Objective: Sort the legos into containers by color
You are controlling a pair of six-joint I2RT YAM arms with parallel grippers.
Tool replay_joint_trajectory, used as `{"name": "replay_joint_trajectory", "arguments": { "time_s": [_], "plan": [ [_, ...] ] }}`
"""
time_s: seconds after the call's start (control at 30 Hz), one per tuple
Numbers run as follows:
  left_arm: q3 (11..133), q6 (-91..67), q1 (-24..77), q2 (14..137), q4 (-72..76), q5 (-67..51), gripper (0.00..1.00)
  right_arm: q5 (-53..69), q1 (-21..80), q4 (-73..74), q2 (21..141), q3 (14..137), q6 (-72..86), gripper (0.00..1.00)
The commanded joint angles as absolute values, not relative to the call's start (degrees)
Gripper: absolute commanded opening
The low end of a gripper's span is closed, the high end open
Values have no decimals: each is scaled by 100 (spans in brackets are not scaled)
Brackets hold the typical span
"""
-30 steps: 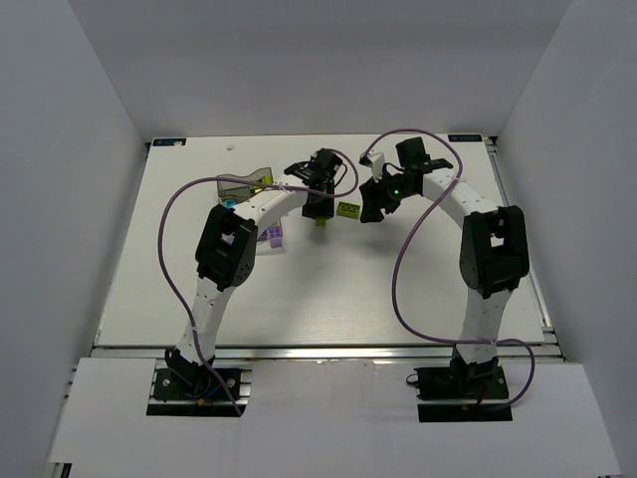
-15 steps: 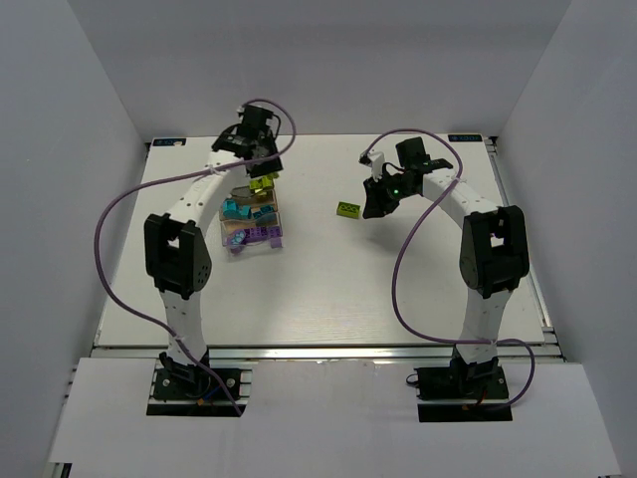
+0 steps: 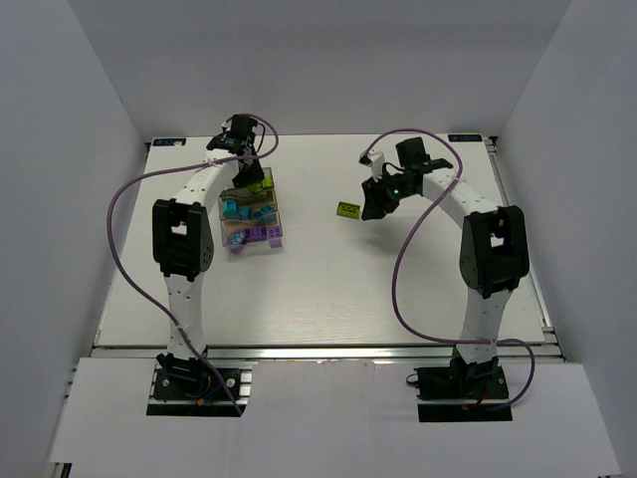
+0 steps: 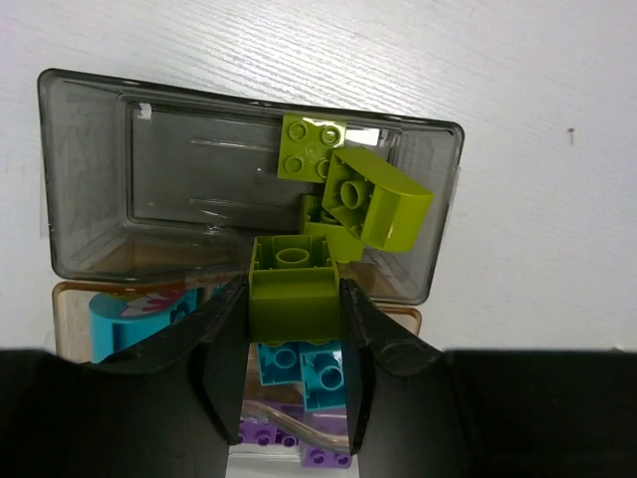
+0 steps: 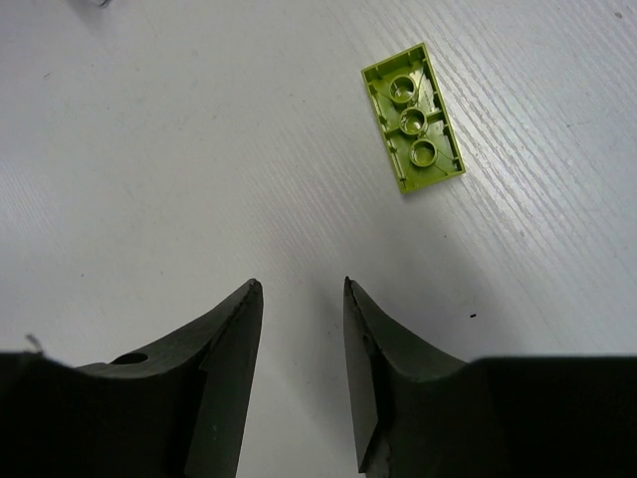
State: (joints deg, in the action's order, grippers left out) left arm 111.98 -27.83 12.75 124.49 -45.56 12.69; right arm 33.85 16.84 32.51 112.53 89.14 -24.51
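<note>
Left gripper [image 4: 294, 299] covers most cyan legos [image 4: 301, 364] and purple legos [image 4: 261, 434]

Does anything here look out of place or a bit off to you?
One flat lime green brick lies alone on the white table, away from the joined plastic bins, hollow underside up, ahead of the open right gripper. In the smoky grey bin one lime brick leans tilted on others.

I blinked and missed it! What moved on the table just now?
The left gripper swung from the middle, left and away, to the grey bin, carrying a green brick that it still pinches. The right gripper and the loose brick stayed put.
</note>
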Motion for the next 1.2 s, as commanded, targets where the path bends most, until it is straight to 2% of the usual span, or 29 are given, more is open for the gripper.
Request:
{"name": "replay_joint_trajectory", "arguments": {
  "time_s": [0.0,0.23,0.4,0.57,0.6,0.73,0.8,0.9,0.93,1.03,1.17],
  "plan": [
    [11548,-2681,1213,12436,-4632,1389,45,3454,1679,3278,11144,9193,-2540,45],
    [11654,-2716,1134,12367,-4614,1362,76,3322,1810,3551,11452,9668,-2672,52],
    [11365,-2777,1099,11885,-4422,1222,79,3173,1951,3717,11645,9957,-3311,67],
    [10664,-2760,1090,11181,-4333,958,78,3391,2013,3858,11760,10204,-4357,73],
    [10444,-2768,1090,10988,-4246,906,76,3445,2013,3797,11734,10161,-4620,75],
    [8924,-2944,1037,9550,-3692,484,49,3507,2074,3753,11724,9879,-6253,84],
    [8054,-3128,1020,9047,-3428,308,48,3078,2214,3840,11960,9984,-6538,86],
    [7112,-3410,1011,8071,-3191,220,58,2427,2372,3893,12443,10431,-6470,87],
    [6910,-3488,1011,7833,-3138,220,66,2208,2399,3972,12602,10624,-6382,86],
    [6286,-3735,1011,7016,-3041,176,72,1935,2478,4174,13112,11354,-5925,86],
    [5618,-4068,1002,5989,-3015,132,81,1732,2522,4052,13333,11523,-5625,86]
  ]
}}
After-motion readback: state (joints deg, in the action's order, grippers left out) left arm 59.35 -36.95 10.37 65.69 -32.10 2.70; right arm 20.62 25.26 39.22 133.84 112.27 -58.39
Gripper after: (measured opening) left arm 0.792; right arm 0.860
